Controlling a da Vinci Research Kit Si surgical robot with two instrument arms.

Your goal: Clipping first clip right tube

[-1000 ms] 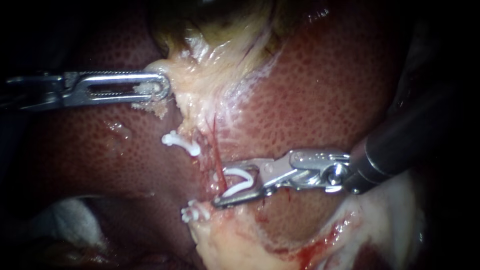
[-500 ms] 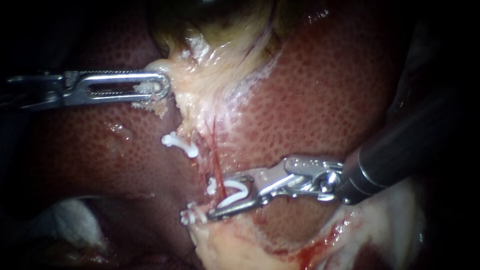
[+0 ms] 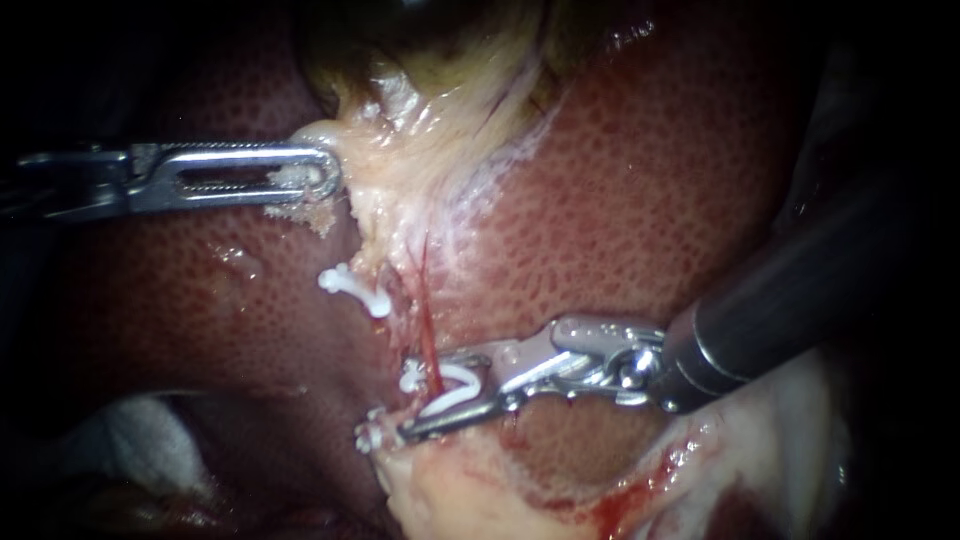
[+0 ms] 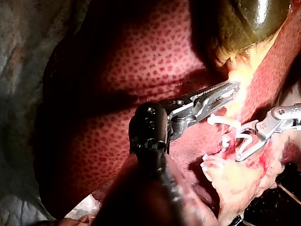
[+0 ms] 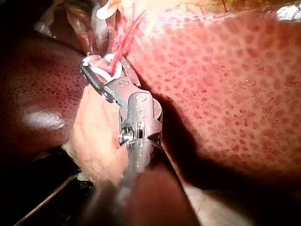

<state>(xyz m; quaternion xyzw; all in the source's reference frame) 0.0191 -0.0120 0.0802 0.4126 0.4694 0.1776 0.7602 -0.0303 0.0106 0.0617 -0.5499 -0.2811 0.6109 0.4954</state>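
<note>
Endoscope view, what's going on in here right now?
The left instrument grips pale tissue and holds it taut over the liver. The right instrument carries a white clip set around the thin red tube. The clip looks not yet closed. An upper clip and a lower clip sit on tissue just to the left of it.

Mottled red liver (image 3: 650, 200), dark green gallbladder (image 4: 263, 14), pale fatty tissue (image 3: 400, 170), white cloth (image 3: 140, 440) beside the liver's edge
</note>
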